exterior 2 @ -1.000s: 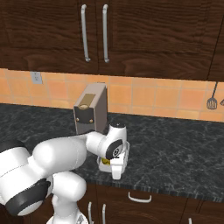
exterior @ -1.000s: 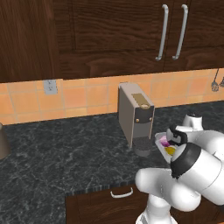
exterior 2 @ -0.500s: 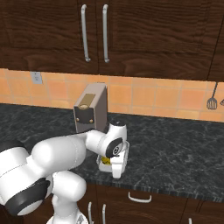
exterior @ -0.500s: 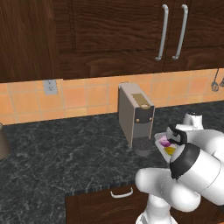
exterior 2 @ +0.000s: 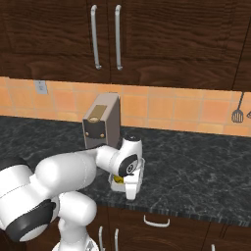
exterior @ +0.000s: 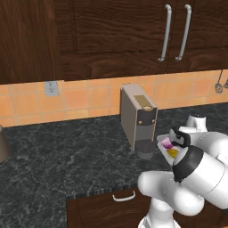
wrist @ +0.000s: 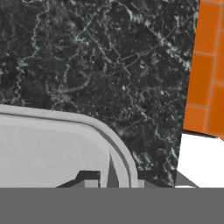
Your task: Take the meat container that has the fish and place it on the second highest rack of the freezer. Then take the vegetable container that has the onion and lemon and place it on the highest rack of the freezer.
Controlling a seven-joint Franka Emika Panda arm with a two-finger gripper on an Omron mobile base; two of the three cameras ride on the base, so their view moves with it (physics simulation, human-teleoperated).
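The vegetable container is a shallow grey tray on the dark counter, just right of the coffee machine. The purple onion and the yellow lemon lie in it, partly hidden by my arm. From the right base view, the tray peeks out under my hand with the lemon showing. In the hand view my gripper is shut on the tray's curved rim, one dark finger on each side of it. The meat container, the fish and the freezer are out of view.
A grey coffee machine stands against the orange tiled backsplash, close to the tray's left side. Dark wall cabinets hang above. A utensil hangs at the far right wall. A dark pot sits at the counter's far left.
The jaws have come together onto the tray's rim. The arm and the tray have hardly moved.
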